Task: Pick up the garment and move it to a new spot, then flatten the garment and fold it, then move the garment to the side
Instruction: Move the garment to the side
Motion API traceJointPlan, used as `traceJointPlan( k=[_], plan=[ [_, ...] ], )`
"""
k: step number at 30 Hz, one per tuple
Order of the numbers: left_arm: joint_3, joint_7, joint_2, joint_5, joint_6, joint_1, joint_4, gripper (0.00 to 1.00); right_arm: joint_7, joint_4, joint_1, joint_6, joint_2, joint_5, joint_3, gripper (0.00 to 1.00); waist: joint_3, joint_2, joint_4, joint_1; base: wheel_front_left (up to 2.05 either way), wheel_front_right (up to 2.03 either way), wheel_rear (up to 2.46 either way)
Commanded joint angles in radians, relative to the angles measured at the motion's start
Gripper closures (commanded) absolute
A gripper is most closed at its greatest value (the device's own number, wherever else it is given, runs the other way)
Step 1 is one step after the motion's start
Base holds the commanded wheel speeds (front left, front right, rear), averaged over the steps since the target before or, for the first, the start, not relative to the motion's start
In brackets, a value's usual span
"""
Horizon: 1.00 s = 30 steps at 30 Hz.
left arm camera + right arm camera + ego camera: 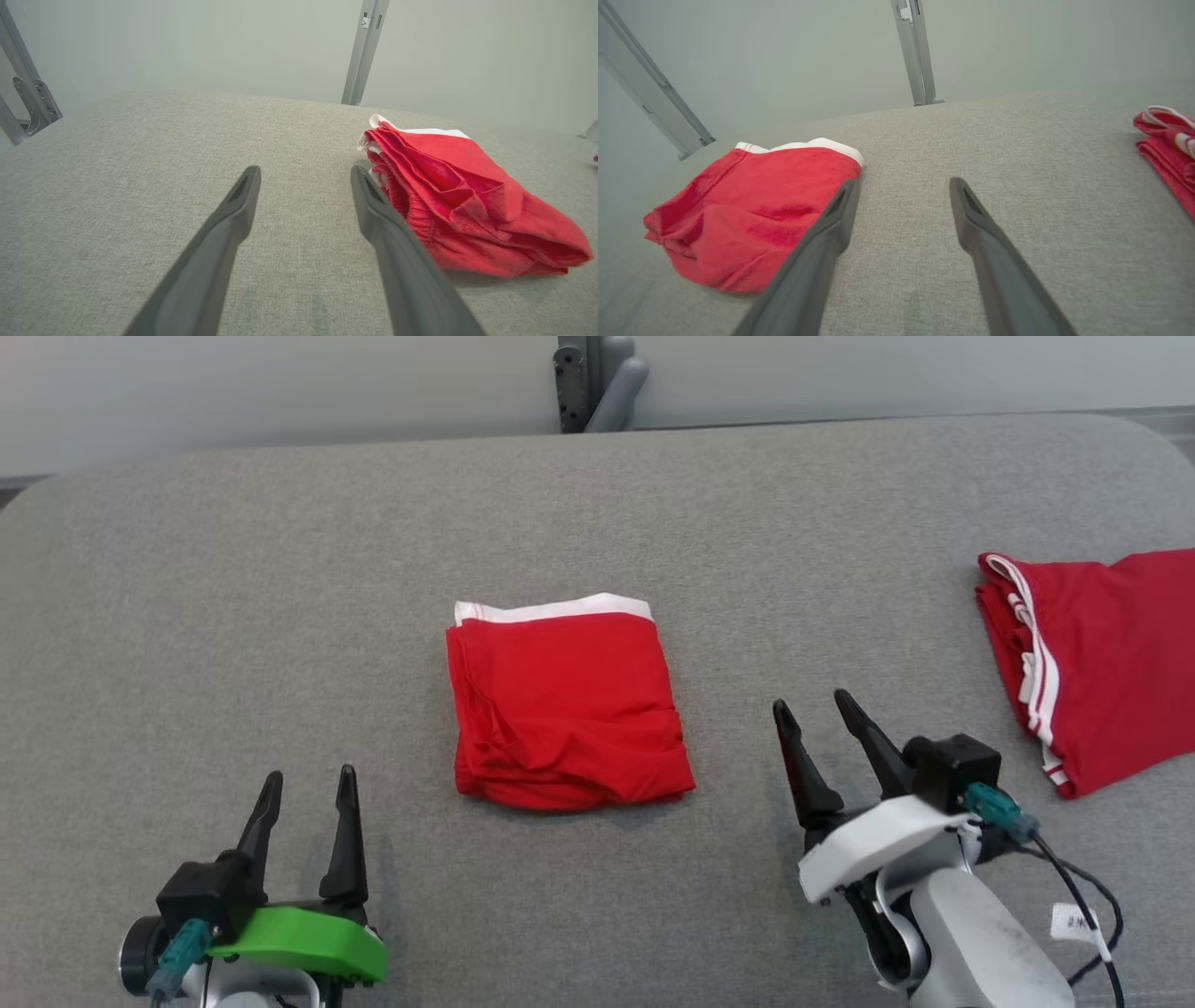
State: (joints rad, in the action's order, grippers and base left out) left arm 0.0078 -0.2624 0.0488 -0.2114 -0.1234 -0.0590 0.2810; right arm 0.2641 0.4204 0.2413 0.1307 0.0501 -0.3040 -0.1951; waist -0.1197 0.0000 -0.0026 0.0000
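Note:
A red garment (568, 709) with a white band along its far edge lies folded into a small square at the middle of the grey padded table (280, 569). My left gripper (308, 784) hovers open at the lower left, apart from the cloth. At the lower right my right gripper (812, 705) is open too, a short way off the garment's right side. The left wrist view has the folded garment (467, 205) just right of my open left gripper (306, 175). In the right wrist view the garment (752, 210) lies left of my open right gripper (903, 184).
A second red garment (1092, 663) with white stripes lies folded at the table's right edge, also seen as a folded garment (1167, 144) in the right wrist view. A grey metal post (593, 378) stands behind the table's far edge. A black cable (1092, 896) hangs off my right wrist.

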Motion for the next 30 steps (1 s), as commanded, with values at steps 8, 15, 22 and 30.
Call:
traceJointPlan(
  k=[8, 15, 22, 30],
  plan=[
    [-0.056, -0.002, 0.004, -0.029, -0.002, -0.060, 0.011, 0.00, 0.000, 0.167, 0.195, 0.000, 0.003, -0.061, -0.109, 0.00, -0.133, 0.0000, 0.174, 0.0000, 0.00, 0.00, 0.00],
    [-0.061, -0.002, 0.004, -0.029, -0.005, -0.064, 0.015, 0.00, 0.000, 0.376, 0.295, 0.000, 0.002, -0.159, -0.157, 0.00, -0.145, 0.0000, 0.226, 0.0000, 0.00, 0.00, 0.00],
    [-0.083, -0.002, 0.004, -0.035, -0.006, -0.071, 0.011, 0.00, -0.002, 0.481, 0.348, 0.000, 0.001, -0.227, -0.203, 0.77, -0.143, 0.0000, 0.242, 0.0000, 0.00, 0.00, 0.00],
    [-0.085, -0.002, 0.004, -0.039, -0.006, -0.057, 0.001, 0.00, 0.000, 0.435, 0.348, 0.000, 0.014, -0.183, -0.164, 1.00, -0.109, 0.0000, 0.208, 0.0000, 0.00, 0.00, 0.00]
  ],
)
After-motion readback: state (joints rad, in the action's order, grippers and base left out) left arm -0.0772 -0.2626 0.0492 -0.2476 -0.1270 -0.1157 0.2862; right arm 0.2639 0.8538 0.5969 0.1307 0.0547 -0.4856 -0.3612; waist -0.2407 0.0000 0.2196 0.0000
